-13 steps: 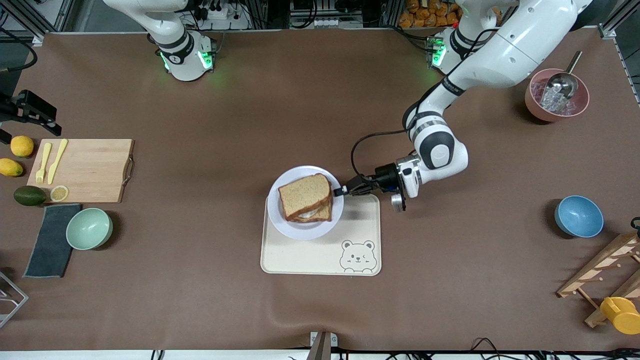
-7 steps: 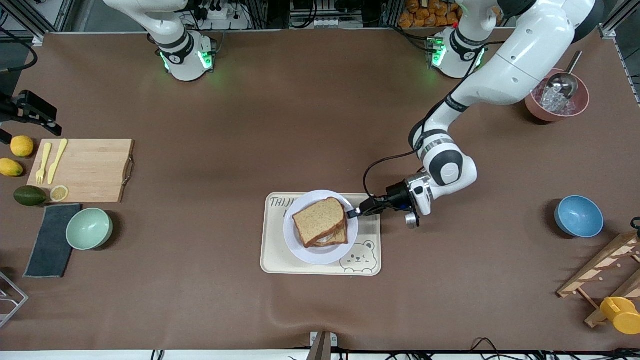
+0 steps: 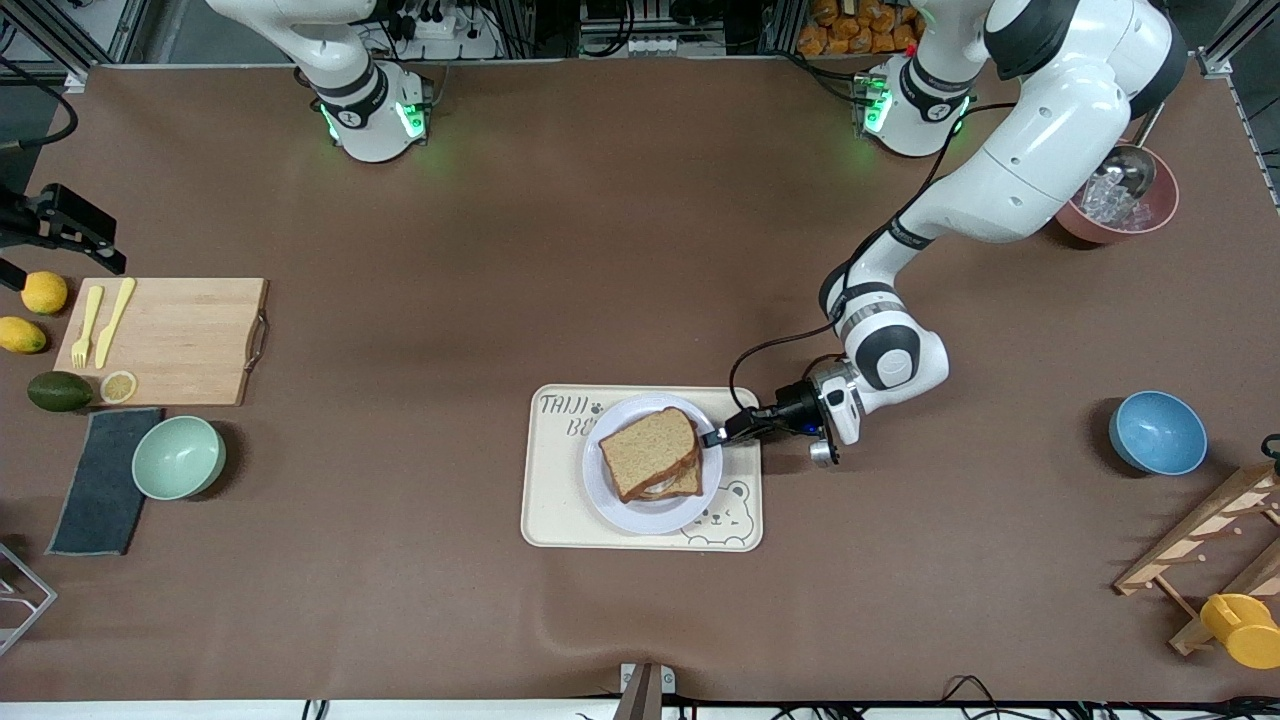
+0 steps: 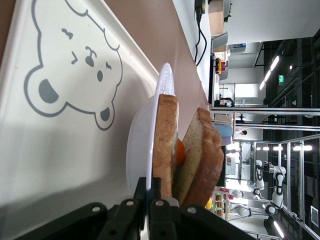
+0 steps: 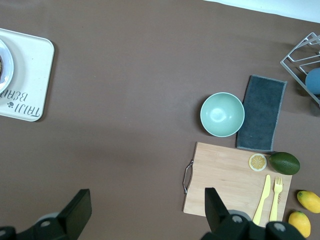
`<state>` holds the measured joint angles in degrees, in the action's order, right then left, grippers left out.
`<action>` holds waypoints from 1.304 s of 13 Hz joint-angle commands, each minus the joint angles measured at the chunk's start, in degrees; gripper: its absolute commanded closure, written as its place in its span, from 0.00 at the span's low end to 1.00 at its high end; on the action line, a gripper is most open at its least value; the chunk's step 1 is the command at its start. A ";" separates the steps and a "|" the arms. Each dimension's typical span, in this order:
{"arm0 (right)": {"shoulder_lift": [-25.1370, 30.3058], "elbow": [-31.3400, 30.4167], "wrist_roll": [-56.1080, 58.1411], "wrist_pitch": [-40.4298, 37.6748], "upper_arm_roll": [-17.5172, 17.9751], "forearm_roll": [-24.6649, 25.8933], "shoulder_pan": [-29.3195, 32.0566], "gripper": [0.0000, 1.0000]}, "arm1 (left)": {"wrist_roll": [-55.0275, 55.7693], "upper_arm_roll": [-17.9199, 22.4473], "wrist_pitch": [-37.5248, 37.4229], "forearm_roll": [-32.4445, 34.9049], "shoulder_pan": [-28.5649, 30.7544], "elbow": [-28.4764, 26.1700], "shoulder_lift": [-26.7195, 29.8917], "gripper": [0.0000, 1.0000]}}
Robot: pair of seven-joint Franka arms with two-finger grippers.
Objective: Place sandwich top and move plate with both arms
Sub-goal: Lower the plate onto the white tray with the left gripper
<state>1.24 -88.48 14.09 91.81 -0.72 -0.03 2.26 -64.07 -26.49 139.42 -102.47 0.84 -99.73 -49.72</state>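
The sandwich top [image 3: 648, 448], a brown bread slice, lies on the sandwich on the pale plate [image 3: 610, 495]. The plate is over the cream bear tray [image 3: 560, 520]; I cannot tell whether it rests on the tray. My left gripper [image 3: 714, 437] is shut on the plate's rim at the side toward the left arm's end. In the left wrist view the fingers [image 4: 142, 192] pinch the thin plate [image 4: 137, 145] edge-on, with the sandwich top [image 4: 205, 160] and the tray [image 4: 60, 150] in sight. My right gripper [image 5: 145, 212] waits open, high over the table beside the cutting board [image 5: 225, 185].
At the right arm's end lie a cutting board [image 3: 165, 340] with a yellow fork and knife, lemons, an avocado, a green bowl [image 3: 178, 457] and a grey cloth [image 3: 100, 480]. At the left arm's end stand a blue bowl [image 3: 1157, 432], a pink bowl [image 3: 1075, 225] of ice and a wooden rack [image 3: 1210, 540].
The left gripper has carried the plate and sandwich nearer to the front camera and toward the left arm's end, from the tray's corner to over its middle. The right gripper has barely moved.
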 commanded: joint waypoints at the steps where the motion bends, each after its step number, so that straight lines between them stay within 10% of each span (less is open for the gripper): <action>1: 0.26 -0.38 -1.08 -0.32 0.01 1.17 -0.41 0.00 | 0.00 1.35 -0.20 2.43 -0.49 1.38 -0.29 1.00; 6: 0.26 -0.38 -1.08 -0.32 0.10 1.17 -0.41 0.00 | -0.09 1.36 -0.28 3.85 -1.02 1.38 -1.61 1.00; 9: 0.17 -0.38 -1.08 -0.32 0.02 1.17 -0.33 0.00 | 0.09 1.44 -0.20 3.85 -0.41 1.38 -1.52 0.03; 17: -0.18 -0.38 -1.08 -0.40 0.10 1.17 -0.33 0.00 | 8.32 2.94 0.41 9.63 -0.49 1.12 1.55 0.00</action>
<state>0.93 -88.63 14.09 91.64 -0.72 -0.03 2.26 -60.10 -24.79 138.94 -96.53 0.44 -97.90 -49.50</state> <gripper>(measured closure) 0.000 0.000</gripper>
